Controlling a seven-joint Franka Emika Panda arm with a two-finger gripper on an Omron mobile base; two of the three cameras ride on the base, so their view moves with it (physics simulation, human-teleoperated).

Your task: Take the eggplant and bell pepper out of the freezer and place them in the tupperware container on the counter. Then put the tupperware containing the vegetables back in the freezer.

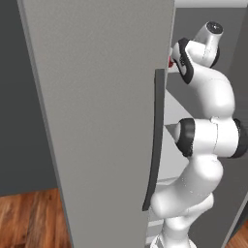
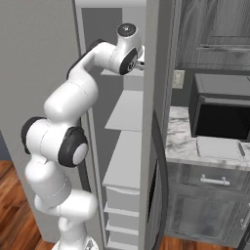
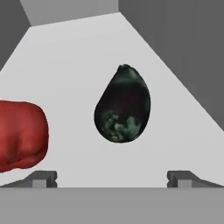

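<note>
In the hand view a dark, greenish-black eggplant (image 3: 122, 105) lies on a white freezer shelf (image 3: 78, 57), straight ahead of my gripper (image 3: 113, 179). The red bell pepper (image 3: 19, 135) sits to its left, cut off by the frame edge. My fingertips (image 3: 41, 178) stand wide apart, open, with nothing between them, a little short of both vegetables. The freezer (image 2: 127, 112) stands with its door (image 1: 97, 121) swung open, and my arm reaches in at an upper shelf. The pale tupperware container (image 2: 219, 148) rests on the marble counter (image 2: 178, 141).
A black-fronted microwave (image 2: 219, 112) stands behind the container. The open door's edge and long dark handle (image 1: 155, 140) hang close beside my arm. Grey cabinets with a silver drawer handle (image 2: 215, 180) sit below the counter. Wood floor (image 1: 29, 218) lies to the left.
</note>
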